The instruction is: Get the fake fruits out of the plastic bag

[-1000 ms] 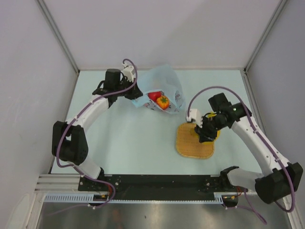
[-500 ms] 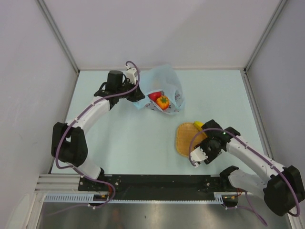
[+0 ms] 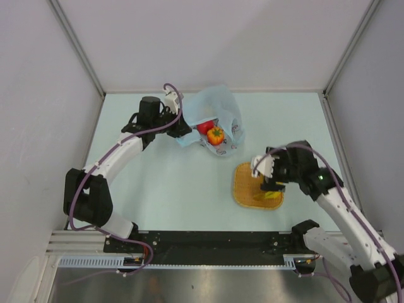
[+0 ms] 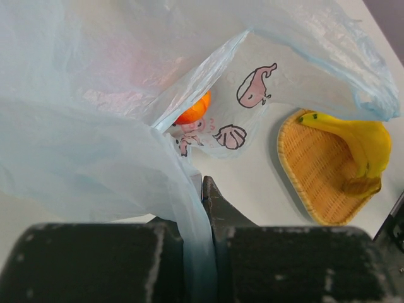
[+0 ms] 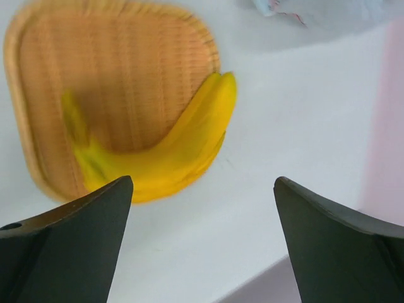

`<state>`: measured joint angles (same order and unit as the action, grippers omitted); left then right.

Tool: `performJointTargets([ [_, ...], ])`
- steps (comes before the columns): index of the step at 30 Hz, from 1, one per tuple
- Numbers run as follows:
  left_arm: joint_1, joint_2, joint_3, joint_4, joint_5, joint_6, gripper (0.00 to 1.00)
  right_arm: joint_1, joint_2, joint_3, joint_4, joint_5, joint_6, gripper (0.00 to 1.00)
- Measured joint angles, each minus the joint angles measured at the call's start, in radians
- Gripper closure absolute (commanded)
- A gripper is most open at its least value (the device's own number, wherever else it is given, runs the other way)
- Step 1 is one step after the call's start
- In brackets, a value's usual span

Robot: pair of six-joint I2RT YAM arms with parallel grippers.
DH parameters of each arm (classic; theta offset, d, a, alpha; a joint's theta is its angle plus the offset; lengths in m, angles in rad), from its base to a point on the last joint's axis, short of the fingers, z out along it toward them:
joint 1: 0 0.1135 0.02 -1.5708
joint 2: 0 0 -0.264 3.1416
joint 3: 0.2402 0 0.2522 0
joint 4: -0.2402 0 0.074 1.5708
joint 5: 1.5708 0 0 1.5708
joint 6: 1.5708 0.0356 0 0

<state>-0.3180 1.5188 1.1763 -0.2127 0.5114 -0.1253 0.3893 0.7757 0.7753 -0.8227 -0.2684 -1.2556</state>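
The left arm point(image 3: 120, 150) and right arm point(image 3: 346, 214) were white links with chunky black joint housings. Loose purple cables point(image 3: 169, 87) ran along both. The right tool point(image 5: 202, 183) had dark matte wedge fingers point(image 5: 69, 246); left tool point(image 4: 203, 189) was grainy black.

Pale mint tabletop point(image 3: 177, 189) between plain white walls point(image 3: 208, 44)

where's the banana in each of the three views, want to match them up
top external: banana right of centre, on the near right part of the mat, partly hidden.
left wrist: right edge, mid height, lying on the mat.
right wrist: centre, along the mat's lower right rim.
shared landmark: the woven mat, under the banana in all three.
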Motion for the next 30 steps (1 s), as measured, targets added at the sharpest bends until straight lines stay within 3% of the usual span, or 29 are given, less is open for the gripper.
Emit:
performJointTargets([
  [4,-0.001,0.0,0.0,0.008,0.008,-0.009,0.93,-0.001,0.277,0.177,0.103,-0.003,0.395,0.09],
  [8,-0.003,0.0,0.0,0.009,0.012,-0.015,0.93,-0.005,0.436,0.23,0.146,-0.003,0.656,0.09],
  [12,-0.005,0.0,0.0,0.009,0.013,-0.015,0.93,-0.008,0.506,0.23,0.116,0.019,0.791,0.09],
  [18,-0.006,0.0,0.0,0.009,0.012,-0.014,0.93,-0.012,0.58,0.23,0.081,0.109,0.845,0.14],
  [21,-0.006,0.0,0.0,0.01,0.012,-0.014,0.93,-0.014,0.642,0.23,0.067,0.154,0.848,0.23],
  [26,-0.007,0.0,0.0,0.012,0.012,-0.014,0.93,-0.014,0.682,0.229,0.064,0.198,0.822,0.64],
  [28,-0.007,0.0,0.0,0.015,0.012,-0.015,0.93,-0.011,0.689,0.229,0.065,0.206,0.795,0.72],
  [30,-0.007,0.0,0.0,0.016,0.012,-0.014,0.93,-0.003,0.689,0.229,0.065,0.212,0.766,0.73],
])
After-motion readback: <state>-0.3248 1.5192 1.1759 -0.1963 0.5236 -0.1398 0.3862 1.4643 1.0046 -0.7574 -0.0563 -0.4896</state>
